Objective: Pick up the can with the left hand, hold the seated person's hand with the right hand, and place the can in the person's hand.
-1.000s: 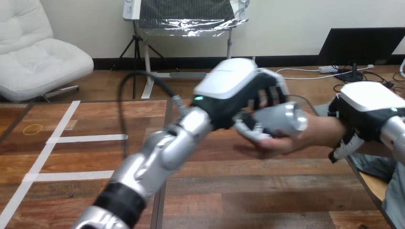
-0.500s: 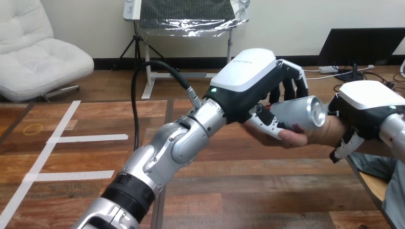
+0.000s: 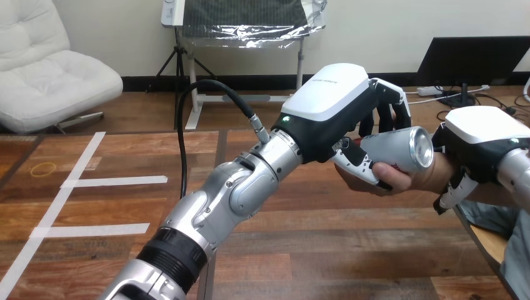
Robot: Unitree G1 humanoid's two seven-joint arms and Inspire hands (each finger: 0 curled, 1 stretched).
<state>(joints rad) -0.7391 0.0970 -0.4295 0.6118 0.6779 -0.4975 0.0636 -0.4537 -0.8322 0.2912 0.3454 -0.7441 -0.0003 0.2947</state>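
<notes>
The can (image 3: 400, 149) is silver. The left robot hand (image 3: 328, 94) and right robot hand (image 3: 481, 131) are black, white-shelled. White tape (image 3: 112, 180) stripes the brown table (image 3: 112, 206).

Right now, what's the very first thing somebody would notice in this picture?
The robot's big left hand in the middle, its fingers curled round a silver can lying sideways. The person's hand cups the can from below at the right, thumb on it, and the robot's right hand sits over that person's wrist.
</notes>
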